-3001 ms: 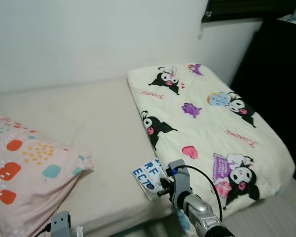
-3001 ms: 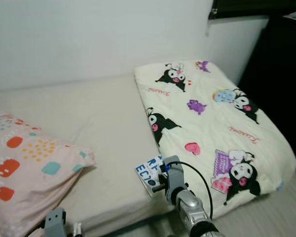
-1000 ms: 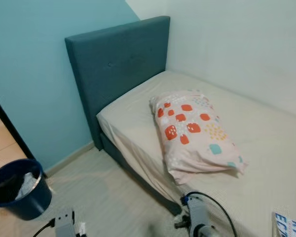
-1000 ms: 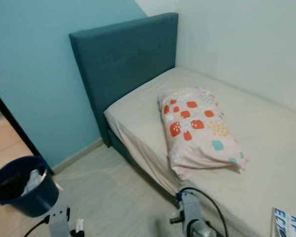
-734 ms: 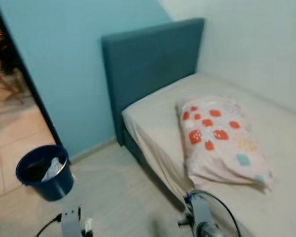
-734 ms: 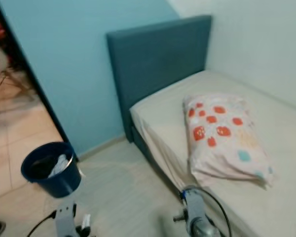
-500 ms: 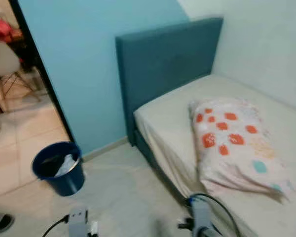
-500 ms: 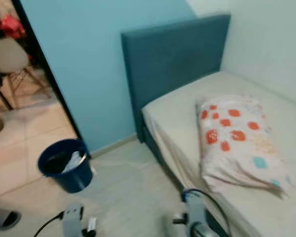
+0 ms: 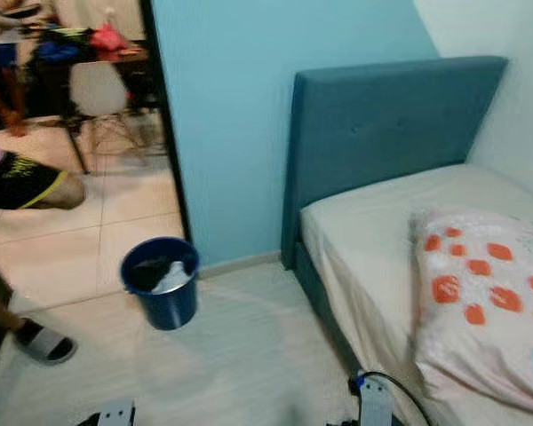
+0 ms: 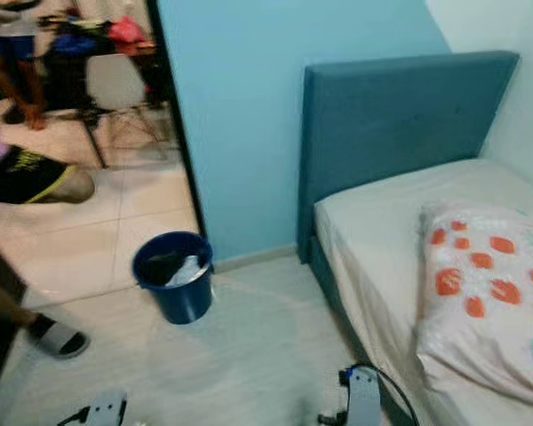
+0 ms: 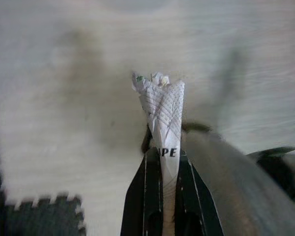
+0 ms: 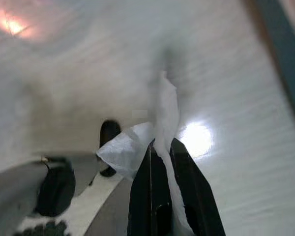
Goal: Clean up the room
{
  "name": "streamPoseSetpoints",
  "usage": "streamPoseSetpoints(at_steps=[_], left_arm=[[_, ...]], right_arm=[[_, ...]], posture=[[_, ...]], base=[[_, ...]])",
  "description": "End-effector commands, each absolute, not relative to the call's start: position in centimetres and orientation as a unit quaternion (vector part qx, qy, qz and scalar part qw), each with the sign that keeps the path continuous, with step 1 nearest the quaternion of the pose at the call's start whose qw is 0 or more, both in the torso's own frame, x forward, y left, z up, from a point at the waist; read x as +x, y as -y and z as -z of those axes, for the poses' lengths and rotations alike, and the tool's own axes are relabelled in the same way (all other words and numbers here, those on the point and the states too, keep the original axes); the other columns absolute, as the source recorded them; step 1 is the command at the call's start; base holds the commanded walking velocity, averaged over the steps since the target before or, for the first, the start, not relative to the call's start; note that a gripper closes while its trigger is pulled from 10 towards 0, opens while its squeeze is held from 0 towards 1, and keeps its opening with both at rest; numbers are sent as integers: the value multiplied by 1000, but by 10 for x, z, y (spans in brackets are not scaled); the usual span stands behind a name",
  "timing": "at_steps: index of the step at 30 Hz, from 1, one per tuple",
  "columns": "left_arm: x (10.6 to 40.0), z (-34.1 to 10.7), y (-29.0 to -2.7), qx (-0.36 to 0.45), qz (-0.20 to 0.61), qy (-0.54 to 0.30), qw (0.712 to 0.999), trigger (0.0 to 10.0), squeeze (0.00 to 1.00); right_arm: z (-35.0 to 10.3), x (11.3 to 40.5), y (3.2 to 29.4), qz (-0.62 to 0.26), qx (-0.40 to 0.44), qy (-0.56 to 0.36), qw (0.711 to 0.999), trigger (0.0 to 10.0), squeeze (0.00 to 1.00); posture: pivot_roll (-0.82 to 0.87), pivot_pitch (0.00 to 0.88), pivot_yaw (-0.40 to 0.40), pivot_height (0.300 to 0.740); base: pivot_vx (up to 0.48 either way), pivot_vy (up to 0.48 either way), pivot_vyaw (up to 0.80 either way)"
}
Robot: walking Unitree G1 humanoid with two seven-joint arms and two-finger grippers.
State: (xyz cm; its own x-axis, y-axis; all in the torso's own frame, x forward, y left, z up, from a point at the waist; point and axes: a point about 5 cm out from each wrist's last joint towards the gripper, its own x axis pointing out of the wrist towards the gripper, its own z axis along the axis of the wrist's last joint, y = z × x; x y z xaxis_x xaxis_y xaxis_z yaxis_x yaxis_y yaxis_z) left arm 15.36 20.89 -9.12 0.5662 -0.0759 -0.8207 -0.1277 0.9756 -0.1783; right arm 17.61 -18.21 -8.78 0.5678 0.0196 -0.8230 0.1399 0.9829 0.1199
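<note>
A dark blue bin (image 9: pixel 161 282) with white trash inside stands on the pale floor by the doorway. In the left wrist view my left gripper (image 11: pixel 165 155) is shut on a crumpled printed paper wrapper (image 11: pixel 162 113), held over the floor. In the right wrist view my right gripper (image 12: pixel 161 147) is shut on a white tissue (image 12: pixel 137 142). Both wrists (image 9: pixel 115 414) (image 9: pixel 374 408) peek in at the bottom edge of the left eye view, well short of the bin.
A bed (image 9: pixel 364 231) with a teal headboard (image 9: pixel 382 115) and a patterned pillow (image 9: pixel 480 302) fills the right. An open doorway at left shows a tiled room with a chair (image 9: pixel 98 98), a person's sandalled foot (image 9: pixel 44 342) and people further back.
The camera has swung left: the quilt and magazine left view, the pillow slid right, and the bin, doorway and people came in. Both grippers keep their hold.
</note>
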Motion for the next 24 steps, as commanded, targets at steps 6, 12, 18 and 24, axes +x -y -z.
streamPoseSetpoints(at_steps=[6,12,18,24], left_arm=[[164,90,-189,-157,-37,-436,885,10000,0],[182,81,-189,-175,-39,-401,898,10000,0],[234,48,-200,-188,-19,-318,929,10000,0],[263,26,-195,-194,7,-263,945,10000,0]], right_arm=[[91,164,196,50,90,-472,876,10000,0],[89,163,211,63,90,-468,877,10000,0],[85,171,213,58,86,-459,882,10000,0],[79,192,189,35,79,-444,892,10000,0]], posture=[[-80,39,-37,719],[-77,42,-37,719],[-74,45,-37,719],[-80,47,-28,719]], base=[[54,0,618],[336,0,0],[367,0,0],[377,0,0]])
